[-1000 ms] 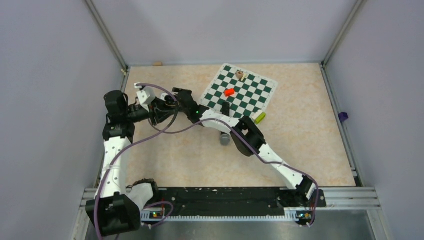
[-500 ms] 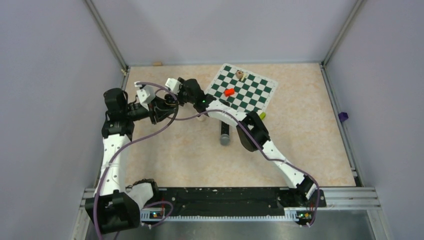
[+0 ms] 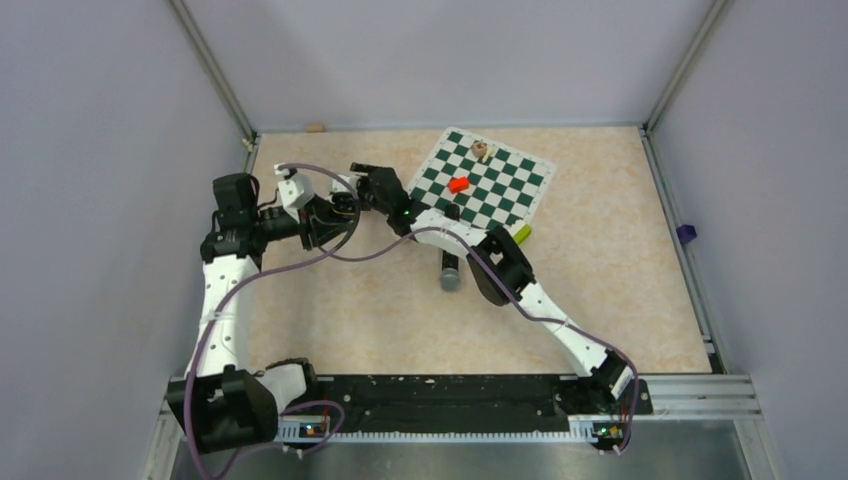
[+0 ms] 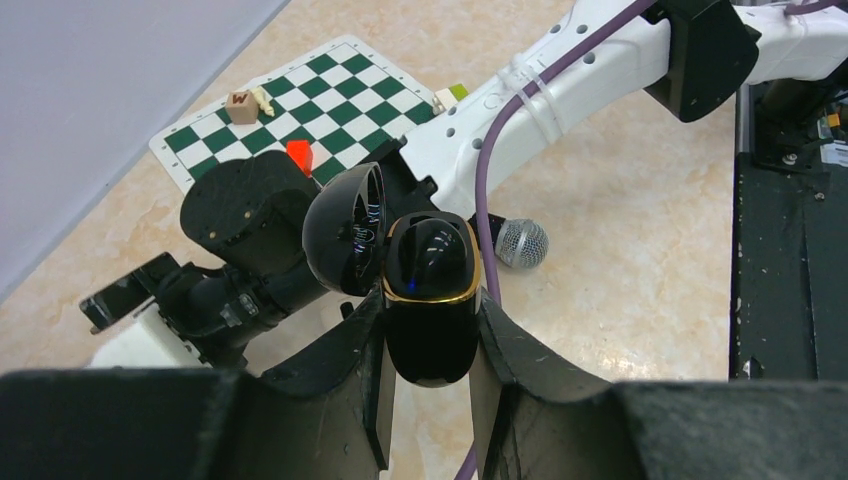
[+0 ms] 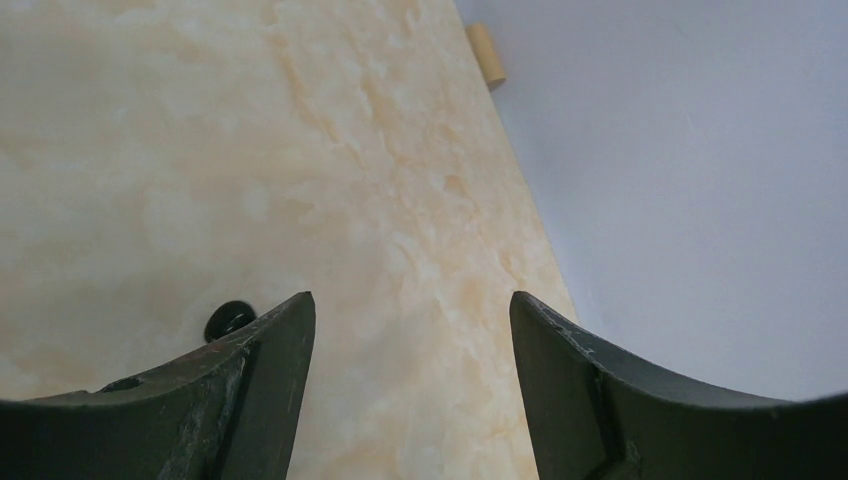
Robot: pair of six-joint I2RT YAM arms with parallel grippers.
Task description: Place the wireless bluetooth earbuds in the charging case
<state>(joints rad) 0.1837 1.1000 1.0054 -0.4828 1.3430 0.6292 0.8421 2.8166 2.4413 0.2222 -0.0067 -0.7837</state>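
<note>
White arm links (image 3: 222, 320), black joints (image 3: 497, 268), purple cable (image 4: 485, 160) zip-tied along links, black wedge jaws.

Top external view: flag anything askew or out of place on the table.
The chessboard mat lies rotated, its edges not square with the table. A microphone lies on its side mid-table, and a small wooden peg sits against the far wall. Nothing looks spilled or broken.
</note>
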